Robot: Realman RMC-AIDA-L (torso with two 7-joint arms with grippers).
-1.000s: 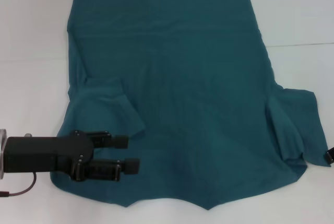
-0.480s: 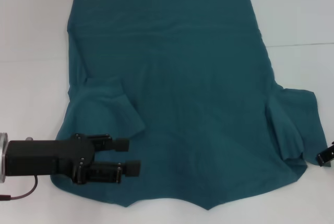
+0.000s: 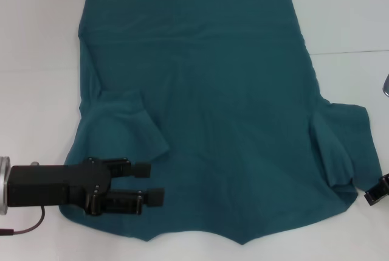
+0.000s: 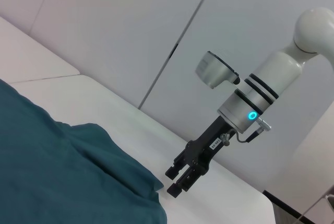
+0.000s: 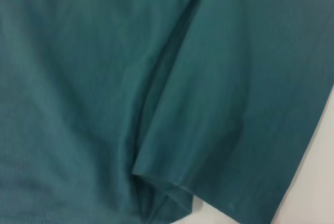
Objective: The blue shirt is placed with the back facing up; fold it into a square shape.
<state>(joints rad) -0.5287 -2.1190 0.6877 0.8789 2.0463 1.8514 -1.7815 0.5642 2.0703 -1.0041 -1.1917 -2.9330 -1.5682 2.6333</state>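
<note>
Teal-blue knit, the blue shirt [image 3: 206,103] lies spread flat, left sleeve folded in, left gripper [image 3: 153,183] hovering wide-jawed, right gripper [image 3: 375,191] open-jawed beside its edge.

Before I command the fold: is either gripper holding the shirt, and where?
No. The left gripper hangs open over the blue shirt; the right gripper is beside its sleeve.
</note>
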